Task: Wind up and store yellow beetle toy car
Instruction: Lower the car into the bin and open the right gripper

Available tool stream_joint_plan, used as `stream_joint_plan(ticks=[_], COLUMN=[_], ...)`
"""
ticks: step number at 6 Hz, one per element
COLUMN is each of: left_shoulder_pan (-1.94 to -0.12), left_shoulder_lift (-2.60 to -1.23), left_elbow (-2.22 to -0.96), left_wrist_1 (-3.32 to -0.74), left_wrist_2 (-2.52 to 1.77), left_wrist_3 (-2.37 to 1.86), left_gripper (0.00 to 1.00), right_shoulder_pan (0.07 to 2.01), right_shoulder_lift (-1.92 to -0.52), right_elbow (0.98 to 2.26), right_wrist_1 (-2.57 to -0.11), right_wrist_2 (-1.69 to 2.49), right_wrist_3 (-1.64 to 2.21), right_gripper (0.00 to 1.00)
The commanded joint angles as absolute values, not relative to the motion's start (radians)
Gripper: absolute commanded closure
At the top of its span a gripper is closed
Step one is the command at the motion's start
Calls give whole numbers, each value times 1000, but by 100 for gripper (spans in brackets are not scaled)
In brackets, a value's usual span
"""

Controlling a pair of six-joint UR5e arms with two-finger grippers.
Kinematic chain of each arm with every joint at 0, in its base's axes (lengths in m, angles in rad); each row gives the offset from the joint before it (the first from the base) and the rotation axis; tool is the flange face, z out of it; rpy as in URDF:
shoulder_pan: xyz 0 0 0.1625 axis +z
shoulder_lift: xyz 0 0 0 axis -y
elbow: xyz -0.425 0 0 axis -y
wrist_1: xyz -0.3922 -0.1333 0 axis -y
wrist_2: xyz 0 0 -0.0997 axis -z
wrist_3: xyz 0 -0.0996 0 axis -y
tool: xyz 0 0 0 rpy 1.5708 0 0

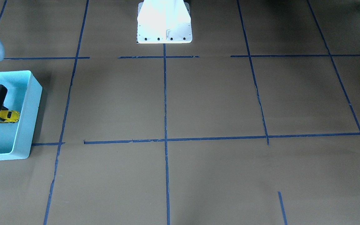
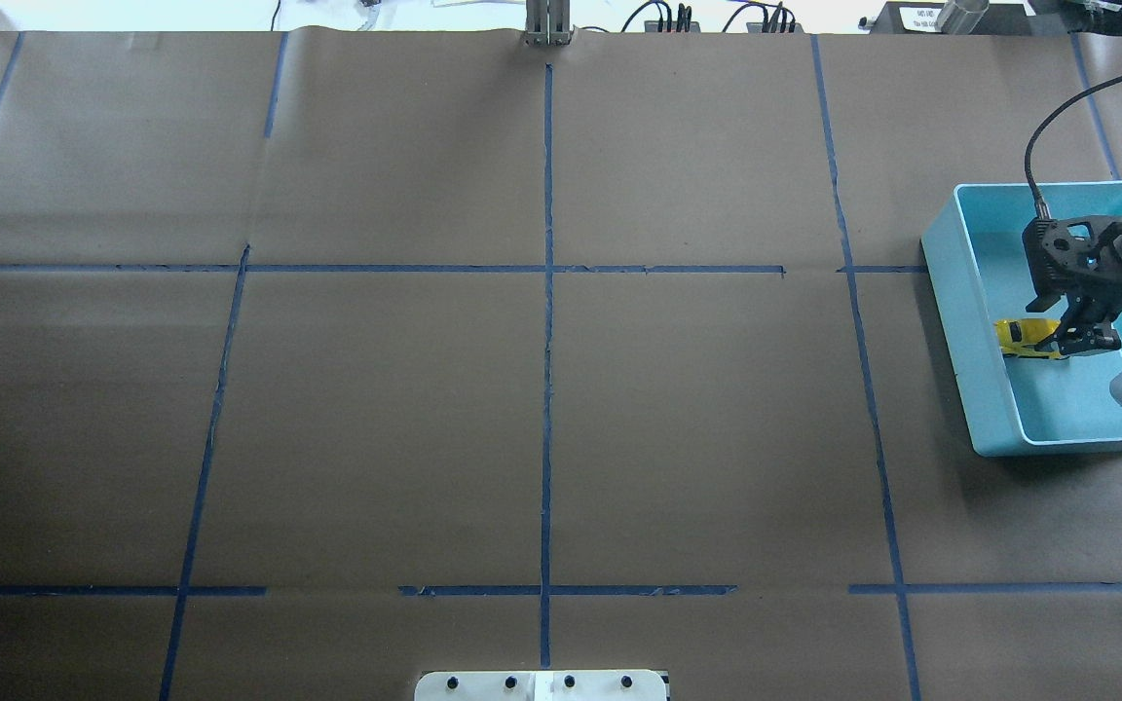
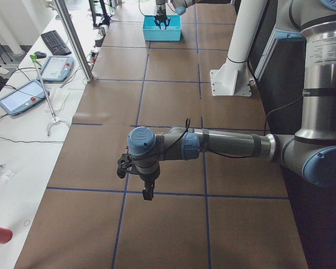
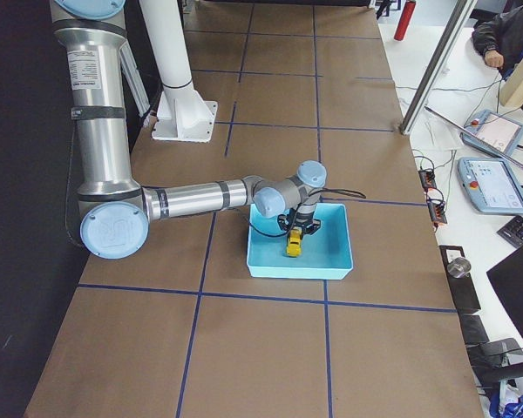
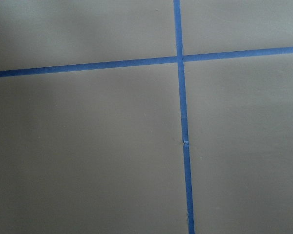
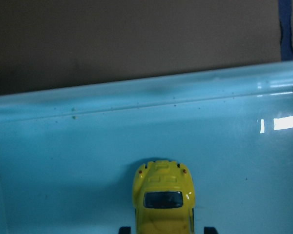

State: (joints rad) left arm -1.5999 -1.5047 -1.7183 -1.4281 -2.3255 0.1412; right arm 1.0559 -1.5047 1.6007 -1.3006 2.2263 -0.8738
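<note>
Yellow beetle toy car (image 6: pixel 163 204): where is it on your screens?

Right under my right wrist camera, roof up, low in the light blue bin (image 6: pixel 136 105), with one end toward the bin's wall. The right end effector (image 2: pixel 1084 343) is down inside the bin with a finger on each side of the car's other end. Only the fingertips show at the frame's edge, so I cannot tell whether they pinch the car or stand loose beside it.

And farther out?

The bin stands on the brown table (image 5: pixel 88 146), near the end on my right, among blue tape lines (image 5: pixel 181 122). Farthest off, the left end effector (image 3: pixel 148 193) hangs over the table at the opposite end, well apart from the bin. Only a side camera shows it, so I cannot tell whether it is open or closed.

How far along are you?

I judge the storing nearly done, since the car is inside the bin. Nothing shows whether it has been wound. What I see left is letting go, if it is held, and lifting the arm clear.

Any writing?

None I can make out on the car or the bin. A sticker (image 4: pixel 87 63) on the right arm's upright tube is too small to read. The logo on its blue joint cap (image 4: pixel 113 229) looks like "UR", but I am not certain.
</note>
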Motion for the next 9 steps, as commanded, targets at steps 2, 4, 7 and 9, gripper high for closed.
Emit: stream_joint_plan(ticks=[2, 4, 7, 9], left_shoulder_pan=[-1600, -1600, -1600, -1600], left_shoulder_lift=[-1505, -1503, -1505, -1505], left_elbow=[-1735, -1736, -1752, -1758], left_wrist_1=[-1428, -1428, -1428, -1428], left_wrist_2=[-2326, -2327, -2327, -2327], left_wrist_3=[141, 143, 143, 144], left_gripper=[0, 0, 0, 0], right_shoulder_pan=[1071, 1223, 1474, 1592], right_shoulder_lift=[-1502, -1512, -1540, -1590], right_elbow=[1646, 1796, 1829, 1807], right_wrist_1=[-1314, -1536, -1730, -1733], right_wrist_2=[2232, 2232, 2290, 2351], right_wrist_3=[-870, -865, -672, -289], right_gripper=[0, 0, 0, 0])
